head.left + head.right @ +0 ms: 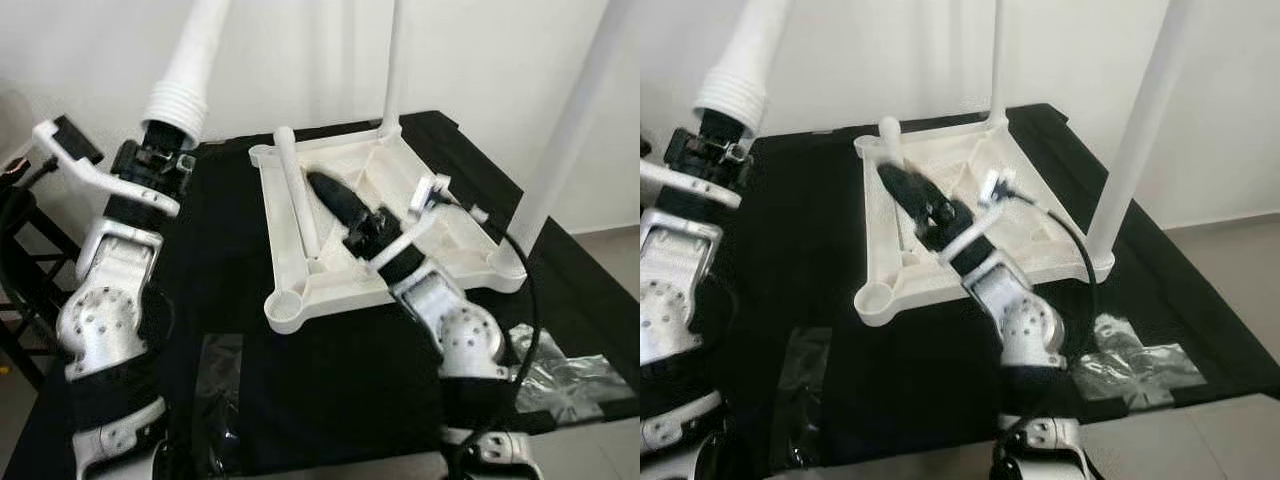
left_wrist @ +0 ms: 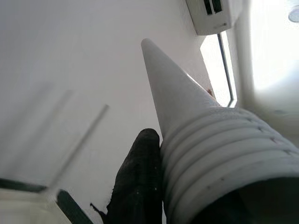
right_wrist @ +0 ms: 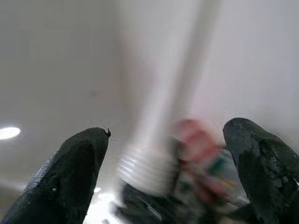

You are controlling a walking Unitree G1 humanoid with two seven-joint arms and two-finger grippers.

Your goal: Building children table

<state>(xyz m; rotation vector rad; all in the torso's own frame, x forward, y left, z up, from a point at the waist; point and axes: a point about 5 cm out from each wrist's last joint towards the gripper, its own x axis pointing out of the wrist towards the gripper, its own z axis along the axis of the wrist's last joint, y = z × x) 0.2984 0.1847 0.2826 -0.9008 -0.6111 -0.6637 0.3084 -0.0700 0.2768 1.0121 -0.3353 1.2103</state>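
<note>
left gripper (image 1: 160, 150) clamped on white table leg (image 1: 192, 60), held upright | right gripper (image 1: 335, 195) over upturned tabletop (image 1: 300, 290) on black table (image 1: 350, 380) — fingers spread, seemingly empty — wrist view blurred

The left arm is bent upward at the near left, its gripper (image 1: 160, 150) pointing up with the black fingers (image 2: 140, 182) closed. The right arm reaches forward from the near right, its gripper (image 1: 335, 195) pointing far-left with fingers (image 3: 70, 172) spread apart.
</note>
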